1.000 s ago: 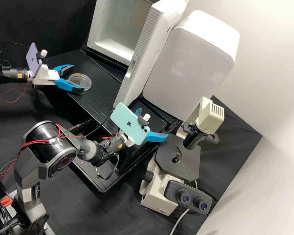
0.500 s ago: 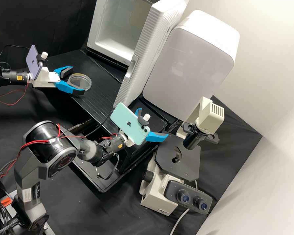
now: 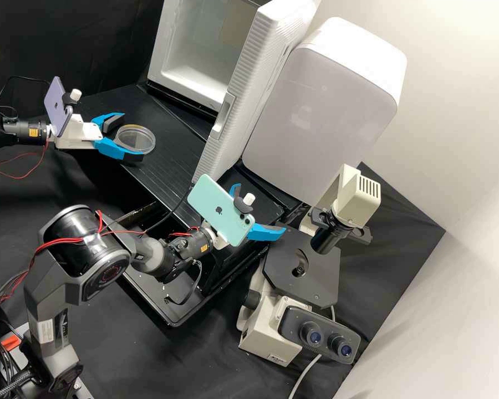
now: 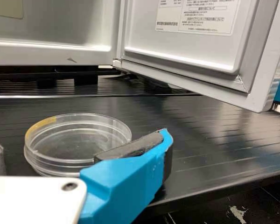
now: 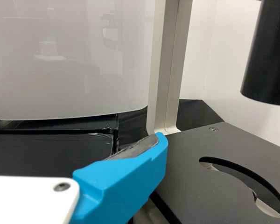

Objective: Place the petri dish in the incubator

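Left gripper [image 3: 131, 136] wide, straddling petri dish [image 4: 77, 142] on surface [image 3: 172, 160]. Risk: an off-centre squeeze likely skids or tips it before reaching incubator [image 3: 205, 50] at 1 o'clock. Right gripper [image 3: 269, 231]: wide open, empty.

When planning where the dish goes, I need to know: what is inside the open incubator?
Inside the incubator, white walls and a bare white floor show. Its open door covers the chamber's right part in the high view, so anything there cannot be seen.
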Tool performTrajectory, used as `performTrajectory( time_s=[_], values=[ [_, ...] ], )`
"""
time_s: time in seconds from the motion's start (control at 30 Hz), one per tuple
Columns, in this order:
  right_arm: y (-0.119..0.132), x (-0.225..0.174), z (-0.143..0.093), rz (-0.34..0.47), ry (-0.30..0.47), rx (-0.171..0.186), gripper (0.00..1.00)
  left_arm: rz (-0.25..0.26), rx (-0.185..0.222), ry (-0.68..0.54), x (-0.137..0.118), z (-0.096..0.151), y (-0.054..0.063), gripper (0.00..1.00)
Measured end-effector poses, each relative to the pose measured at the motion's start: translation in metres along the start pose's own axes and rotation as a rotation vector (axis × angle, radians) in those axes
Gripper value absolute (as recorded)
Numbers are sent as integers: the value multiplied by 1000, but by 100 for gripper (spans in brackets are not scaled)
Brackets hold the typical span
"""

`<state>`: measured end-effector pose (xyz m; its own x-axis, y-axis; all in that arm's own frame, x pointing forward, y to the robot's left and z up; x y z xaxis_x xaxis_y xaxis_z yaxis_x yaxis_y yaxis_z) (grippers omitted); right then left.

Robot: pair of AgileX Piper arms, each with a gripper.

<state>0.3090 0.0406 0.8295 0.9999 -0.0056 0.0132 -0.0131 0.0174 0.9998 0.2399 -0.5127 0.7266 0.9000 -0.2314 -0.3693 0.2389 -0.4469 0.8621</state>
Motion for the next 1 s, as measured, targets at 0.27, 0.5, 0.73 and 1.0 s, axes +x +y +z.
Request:
performTrajectory(
  time_s=[0.27,0.5,0.73,1.0],
  values=[
    [0,0,0,0,0,0,100,-19,56,12,4,2,1,100],
    [0,0,0,0,0,0,100,-26,67,18,6,5,-2,100],
    [0,0,0,0,0,0,100,-20,70,27,7,5,-5,0],
    [0,0,0,0,0,0,100,-13,64,32,8,6,-6,0]
  ],
)
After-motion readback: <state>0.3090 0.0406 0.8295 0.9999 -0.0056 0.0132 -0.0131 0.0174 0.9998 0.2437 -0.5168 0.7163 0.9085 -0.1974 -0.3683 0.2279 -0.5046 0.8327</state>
